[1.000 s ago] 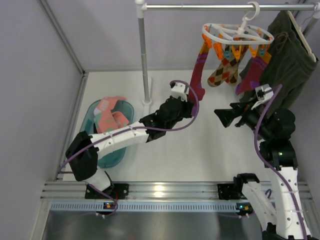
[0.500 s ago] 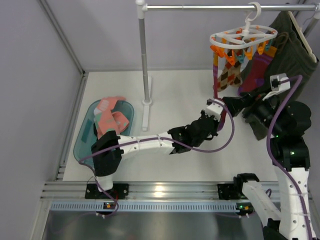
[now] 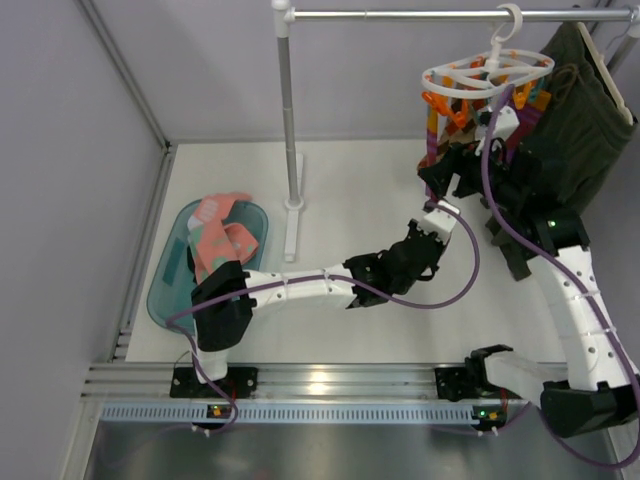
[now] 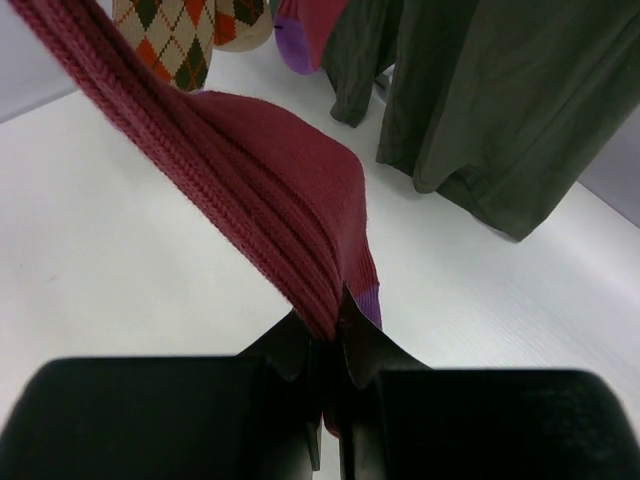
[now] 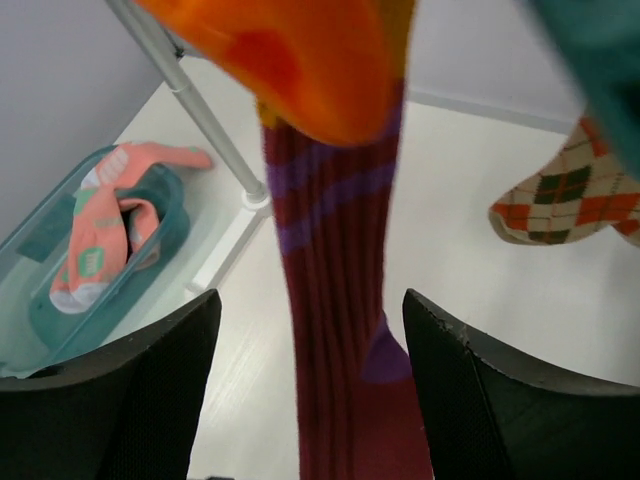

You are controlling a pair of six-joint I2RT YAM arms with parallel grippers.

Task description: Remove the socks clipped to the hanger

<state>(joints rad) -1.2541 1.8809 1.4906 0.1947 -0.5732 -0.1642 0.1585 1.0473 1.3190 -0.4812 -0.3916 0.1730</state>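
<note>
The left gripper (image 4: 325, 345) is clamped on the foot of the maroon sock (image 4: 260, 180). Soft and stretchy, the sock runs taut near the table's (image 3: 350, 200) far right corner. The right gripper (image 5: 310, 330), fingers spread, straddles its cuff below the orange clip (image 5: 290, 60) of the hanger (image 3: 487, 75), likely the better hold.

The orange clothespin (image 5: 290, 60) is a close blur, cut by the top edge; the maroon sock (image 5: 332, 300) runs off below.

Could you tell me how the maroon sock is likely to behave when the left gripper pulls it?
Probably soft and stretchy: the maroon sock is ribbed knit, drawn taut from the left gripper. It may spring back limply once the orange clip lets go.
</note>
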